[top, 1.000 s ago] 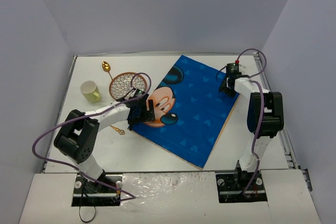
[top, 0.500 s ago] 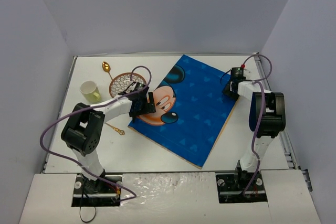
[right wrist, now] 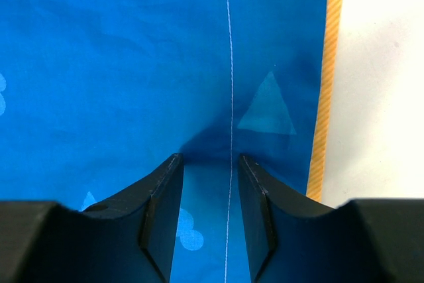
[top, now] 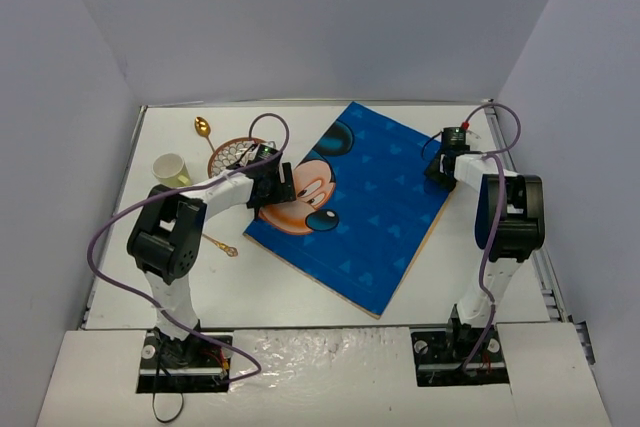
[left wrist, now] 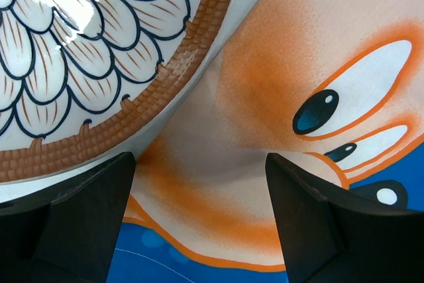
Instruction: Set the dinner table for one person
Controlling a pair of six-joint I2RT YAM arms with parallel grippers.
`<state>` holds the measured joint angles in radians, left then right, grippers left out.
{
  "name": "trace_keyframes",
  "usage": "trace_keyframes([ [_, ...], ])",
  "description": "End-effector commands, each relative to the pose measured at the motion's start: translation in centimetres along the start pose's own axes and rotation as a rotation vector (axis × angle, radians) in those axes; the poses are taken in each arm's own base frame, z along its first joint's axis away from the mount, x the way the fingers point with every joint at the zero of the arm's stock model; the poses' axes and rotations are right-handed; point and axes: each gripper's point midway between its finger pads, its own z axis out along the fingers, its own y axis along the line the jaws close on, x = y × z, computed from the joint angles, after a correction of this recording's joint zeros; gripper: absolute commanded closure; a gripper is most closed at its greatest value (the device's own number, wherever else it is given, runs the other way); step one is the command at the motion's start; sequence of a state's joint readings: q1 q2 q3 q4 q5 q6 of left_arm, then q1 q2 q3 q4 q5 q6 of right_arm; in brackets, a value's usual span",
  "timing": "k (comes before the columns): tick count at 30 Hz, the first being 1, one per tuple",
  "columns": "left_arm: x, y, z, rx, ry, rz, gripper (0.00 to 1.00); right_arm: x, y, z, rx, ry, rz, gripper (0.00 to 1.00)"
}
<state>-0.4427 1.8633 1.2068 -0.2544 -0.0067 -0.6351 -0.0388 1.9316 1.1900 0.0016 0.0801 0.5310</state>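
Right tool point(right wrist: 207, 164) part open over the flat placemat point(right wrist: 119, 64), 2 o'clock of tabletop point(top: 280, 287); left tool point(left wrist: 199, 177) agape, plate point(left wrist: 99, 44) at its 10 o'clock.

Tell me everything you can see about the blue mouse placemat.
The placemat is blue cloth with pale shapes, white stitching, an orange edge and a cartoon mouse face. It lies skewed on the white table. The right gripper is part open over the flat cloth near its edge; the left gripper hangs open over the face, beside the plate.
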Motion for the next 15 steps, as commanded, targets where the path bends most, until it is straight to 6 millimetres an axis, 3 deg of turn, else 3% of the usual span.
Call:
trace_keyframes([
  [1, -1.7, -0.3, -2.5, 0.014, -0.021, 0.043, 0.23, -0.8, 0.5, -1.9, -0.025, 0.014, -0.011, 0.63],
  [5, -2.4, -0.8, -6.8, 0.029, -0.063, 0.035, 0.2, -4.1, 2.8, -6.0, -0.089, -0.087, -0.026, 0.59],
  [7, -1.7, -0.5, -8.6, 0.021, -0.066, 0.02, 0.19, -5.2, 3.8, -8.0, -0.113, -0.125, -0.036, 0.57],
  [10, 0.4, 0.6, -9.7, -0.009, -0.041, -0.012, 0.16, -5.4, 5.2, -10.4, -0.149, -0.156, -0.07, 0.54],
  [15, 3.5, 2.1, -9.5, -0.03, -0.017, -0.055, 0.16, -4.9, 7.0, -14.8, -0.261, -0.194, -0.131, 0.38],
])
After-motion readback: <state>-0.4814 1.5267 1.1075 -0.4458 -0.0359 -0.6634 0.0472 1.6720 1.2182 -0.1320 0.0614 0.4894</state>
